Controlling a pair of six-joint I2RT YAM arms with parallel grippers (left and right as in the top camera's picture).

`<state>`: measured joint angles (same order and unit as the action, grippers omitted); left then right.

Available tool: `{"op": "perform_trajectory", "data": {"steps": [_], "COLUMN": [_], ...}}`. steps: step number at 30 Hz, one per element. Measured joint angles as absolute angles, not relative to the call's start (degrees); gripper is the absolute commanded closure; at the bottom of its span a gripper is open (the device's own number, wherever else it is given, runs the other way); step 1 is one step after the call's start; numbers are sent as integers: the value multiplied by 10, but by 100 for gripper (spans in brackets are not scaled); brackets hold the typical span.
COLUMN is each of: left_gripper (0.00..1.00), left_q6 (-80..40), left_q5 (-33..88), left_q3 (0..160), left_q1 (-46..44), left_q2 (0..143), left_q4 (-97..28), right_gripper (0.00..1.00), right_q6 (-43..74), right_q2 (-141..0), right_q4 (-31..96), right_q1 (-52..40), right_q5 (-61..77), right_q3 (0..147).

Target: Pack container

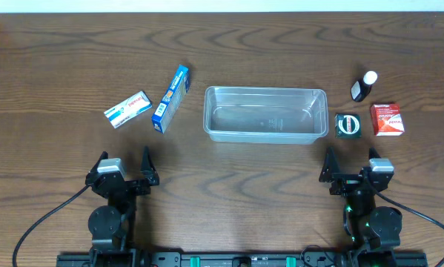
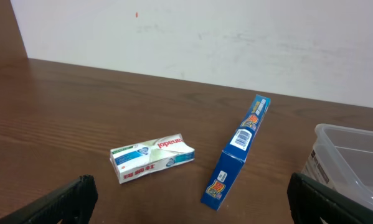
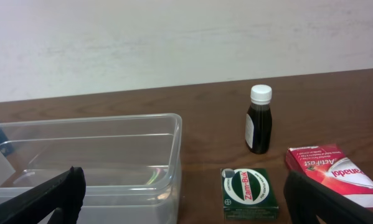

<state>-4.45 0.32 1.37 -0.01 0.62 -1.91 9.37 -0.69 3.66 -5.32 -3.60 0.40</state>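
Container [image 1: 266,90] stands at the middle of the table [image 1: 51,59], upright on its base with the open side up, and it is empty. Its long axis runs from left to right in the overhead view. One short end looks toward the blue box [image 1: 170,98] and the white box [image 1: 127,109] on the left. The other short end looks toward the green box [image 1: 347,124], which lies just beside it, with the red box [image 1: 388,119] and the small dark bottle [image 1: 364,86] a little further right. I judge that it is made of thin clear plastic, so it should be light and somewhat flexible. The walls will probably bend when they are squeezed, while the rim and the rounded corners should be stiffer. The surface looks smooth and glossy, so fingers may slip on it. Because it is light and empty, it may also slide on the wood if something pushes against its wall. If it must be moved, the best place to hold it seems to be the rim of a short end, with one finger inside the wall and one outside; a grip across the whole width looks too wide. Probably it needs no moving at all and only has to receive the things. The left gripper [image 1: 124,157] and the right gripper [image 1: 350,156] are both on the near side of the table, well apart from the container, each with its fingers spread wide and holding nothing.
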Motion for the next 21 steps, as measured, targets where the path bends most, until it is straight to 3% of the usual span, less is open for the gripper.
{"op": "perform_trajectory", "data": {"steps": [21], "left_gripper": [2], "left_q6": [-29], "left_q5": [5], "left_q3": [14], "left_q1": [0], "left_q2": [6], "left_q4": [-19], "right_gripper": [1], "right_q6": [94], "right_q2": [-7], "right_q4": [37], "right_q1": [-53], "right_q5": [-36], "right_q3": [4]}}
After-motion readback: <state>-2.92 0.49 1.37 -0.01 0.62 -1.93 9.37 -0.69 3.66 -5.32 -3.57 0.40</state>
